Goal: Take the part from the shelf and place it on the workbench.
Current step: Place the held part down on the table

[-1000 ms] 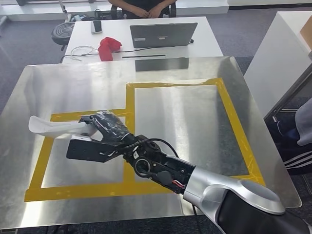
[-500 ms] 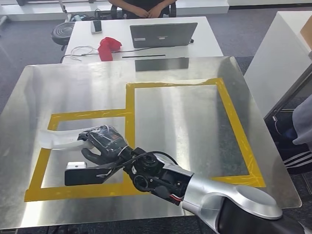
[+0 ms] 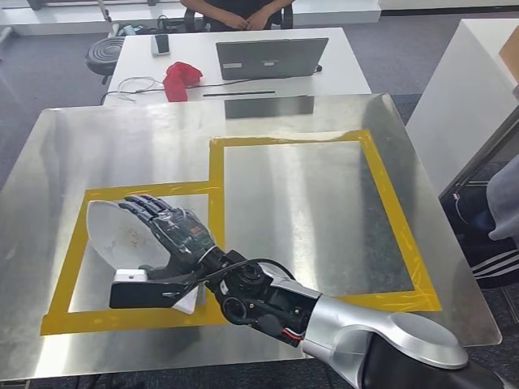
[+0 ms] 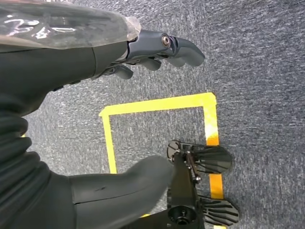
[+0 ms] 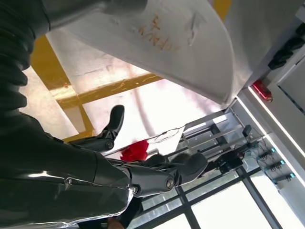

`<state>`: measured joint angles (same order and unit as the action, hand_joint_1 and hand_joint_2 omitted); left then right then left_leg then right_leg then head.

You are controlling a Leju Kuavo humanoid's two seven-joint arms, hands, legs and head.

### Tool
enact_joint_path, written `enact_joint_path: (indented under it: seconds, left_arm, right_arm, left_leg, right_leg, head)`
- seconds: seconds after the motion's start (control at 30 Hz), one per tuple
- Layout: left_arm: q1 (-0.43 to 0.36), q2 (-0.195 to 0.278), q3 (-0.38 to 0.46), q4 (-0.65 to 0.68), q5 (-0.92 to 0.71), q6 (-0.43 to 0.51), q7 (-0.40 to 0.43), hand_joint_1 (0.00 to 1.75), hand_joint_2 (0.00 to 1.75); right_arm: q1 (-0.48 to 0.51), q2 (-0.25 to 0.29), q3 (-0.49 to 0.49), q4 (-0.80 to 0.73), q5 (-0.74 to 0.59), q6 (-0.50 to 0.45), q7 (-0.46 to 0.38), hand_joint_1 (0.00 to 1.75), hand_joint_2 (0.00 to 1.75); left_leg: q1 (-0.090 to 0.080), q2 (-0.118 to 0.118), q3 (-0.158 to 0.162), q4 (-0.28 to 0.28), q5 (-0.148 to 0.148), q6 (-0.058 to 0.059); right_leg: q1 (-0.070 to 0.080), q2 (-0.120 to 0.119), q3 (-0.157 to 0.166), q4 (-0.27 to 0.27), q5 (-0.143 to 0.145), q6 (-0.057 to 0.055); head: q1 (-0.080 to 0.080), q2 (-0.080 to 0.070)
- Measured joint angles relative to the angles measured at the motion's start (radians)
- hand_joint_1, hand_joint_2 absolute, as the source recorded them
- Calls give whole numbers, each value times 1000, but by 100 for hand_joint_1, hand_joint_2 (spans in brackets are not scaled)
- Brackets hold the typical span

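From the head view we see our right hand (image 3: 174,235) reaching over the steel workbench (image 3: 293,203), inside the smaller yellow tape frame (image 3: 150,190) at the bench's left part. The white part (image 3: 119,235) is tilted up off the bench at our hand, above that frame, a curved pale shell with faint markings on it; our dark fingers (image 3: 143,207) are stretched out and apart over its right side, and we cannot tell whether they touch it. Beyond the bench stands a white table (image 3: 343,73) carrying a laptop (image 3: 269,57) and a red cloth (image 3: 179,79), and a person (image 3: 235,12) sits behind that table with hands together. In the left wrist view our left hand (image 4: 144,52) hangs above grey carpet (image 4: 251,71) marked with yellow floor tape (image 4: 158,104); its fingers curl loosely with nothing in them. In the right wrist view the white part (image 5: 169,43) sits close beside our hand, against the yellow tape, while the fingers (image 5: 169,176) stand spread and the thumb is against it.
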<state>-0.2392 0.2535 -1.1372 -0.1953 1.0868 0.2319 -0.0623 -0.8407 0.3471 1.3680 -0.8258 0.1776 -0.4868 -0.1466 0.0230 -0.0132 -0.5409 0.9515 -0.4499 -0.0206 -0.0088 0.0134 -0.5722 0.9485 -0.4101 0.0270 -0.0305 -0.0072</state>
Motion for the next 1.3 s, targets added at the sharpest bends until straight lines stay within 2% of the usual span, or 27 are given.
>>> enact_joint_path:
  seconds: [0.73,0.83,1.03,1.3]
  left_arm:
    - [2,0,0,0,0,-5,0,0,0]
    - [3,1,0,0,0,-5,0,0,0]
    - [9,1,0,0,3,-5,-1,0,0]
    - [13,1,0,0,4,-5,-2,0,0]
  right_arm:
    - [3,0,-1,9,-14,-8,-7,0,175]
    - [3,0,-12,10,-100,12,-63,0,175]
    - [1,0,-89,10,-440,154,-266,0,175]
    - [-3,0,-175,10,-485,187,-297,0,175]
  left_leg:
    - [0,0,0,0,0,0]
    - [0,0,0,0,0,0]
    - [0,0,0,0,0,0]
    - [0,0,0,0,0,0]
  right_leg:
    - [0,0,0,0,0,0]
    - [0,0,0,0,0,0]
    - [0,0,0,0,0,0]
    - [0,0,0,0,0,0]
  head:
    - [0,0]
    - [0,0]
    - [0,0]
    - [0,0]
